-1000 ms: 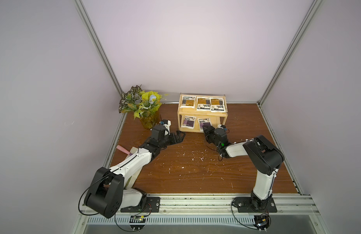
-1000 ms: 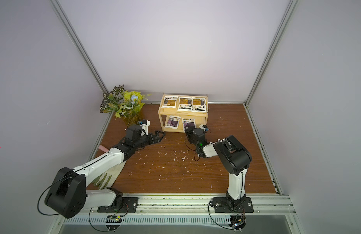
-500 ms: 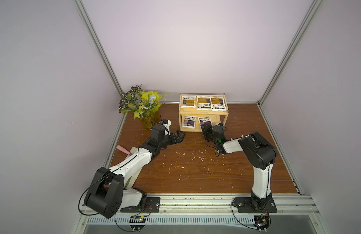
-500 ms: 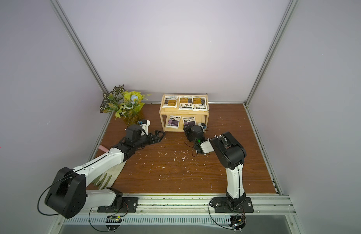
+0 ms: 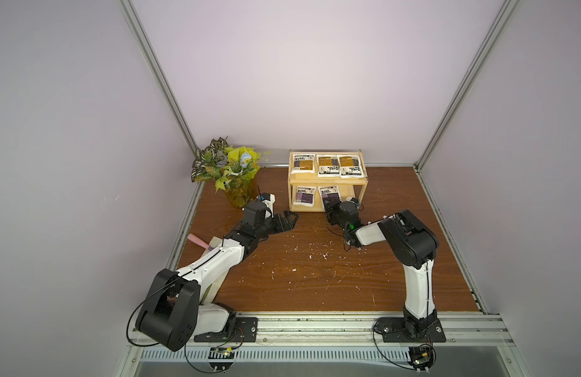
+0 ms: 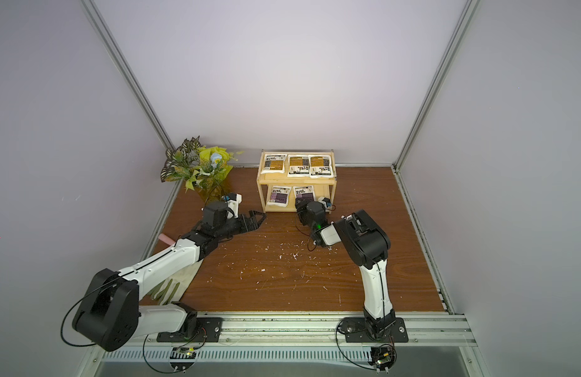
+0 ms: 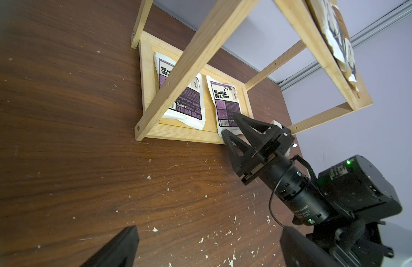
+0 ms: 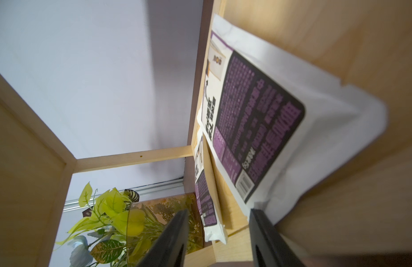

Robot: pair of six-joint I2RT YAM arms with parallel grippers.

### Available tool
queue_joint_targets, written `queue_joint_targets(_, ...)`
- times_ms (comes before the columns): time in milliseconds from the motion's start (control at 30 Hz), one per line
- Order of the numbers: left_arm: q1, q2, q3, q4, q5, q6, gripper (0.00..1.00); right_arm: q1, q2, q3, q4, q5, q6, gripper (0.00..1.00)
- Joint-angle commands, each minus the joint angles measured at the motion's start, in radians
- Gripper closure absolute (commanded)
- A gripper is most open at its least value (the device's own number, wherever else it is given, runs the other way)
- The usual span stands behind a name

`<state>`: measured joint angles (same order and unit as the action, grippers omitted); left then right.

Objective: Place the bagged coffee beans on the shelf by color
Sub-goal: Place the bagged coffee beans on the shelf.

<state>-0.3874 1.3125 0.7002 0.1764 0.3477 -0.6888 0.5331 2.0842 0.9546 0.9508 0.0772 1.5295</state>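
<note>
Five bagged coffee beans counted, all lying flat on the one shelf (image 5: 315, 180), a pale wooden rack of two tiers at the far side of the brown table (image 5: 315, 280). On the upper tier, three with orange-brown labels, side by side in a row: left orange pouch (image 5: 303, 164), middle orange pouch (image 5: 327, 165), right orange pouch (image 5: 350, 165). On the lower tier, two with purple labels: left purple pouch (image 5: 304, 196) and, just beside it, right purple pouch (image 5: 330, 195), set a little askew. One potted plant (image 5: 230, 169) in the far left corner, near the rack but apart from it. Two arms, two grippers. At the front of the lower tier, the right gripper (image 5: 329, 206), turned with one finger above the other. From its own wrist, the same right gripper (image 8: 219, 211) with jaws plainly apart, clamped on nothing. Lower finger (image 8: 265, 235) right at the near edge of the right purple pouch, with that pouch's white corner curled up at its tip; touching or only just short of it, cannot tell. Well above the tabletop, just in front of the shelf's left corner post, the left gripper (image 5: 292, 218): jaws wide apart, holding nothing. Many small white flecks (image 5: 321, 256) scattered over the tabletop between the arms.
</note>
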Motion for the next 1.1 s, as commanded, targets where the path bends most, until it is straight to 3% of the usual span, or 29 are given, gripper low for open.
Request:
queue_joint_targets(0,0.004,0.002,-0.015,0.009,0.005,0.005,0.0,-0.01,0.02,0.034,0.0,0.017,0.011,0.5)
queue_joint_targets(467,0.004,-0.022,-0.013,0.0,-0.005,0.007,0.0,-0.011,-0.026,0.033,0.081,-0.071,-0.04,0.5)
queue_joint_targets(900,0.004,-0.057,0.033,-0.039,-0.031,0.016,0.0,0.008,-0.239,-0.186,0.164,-0.122,-0.076,0.45)
queue_joint_targets(1067,0.004,-0.091,0.054,-0.068,-0.056,0.029,0.0,0.029,-0.385,-0.32,0.123,-0.15,-0.088,0.45)
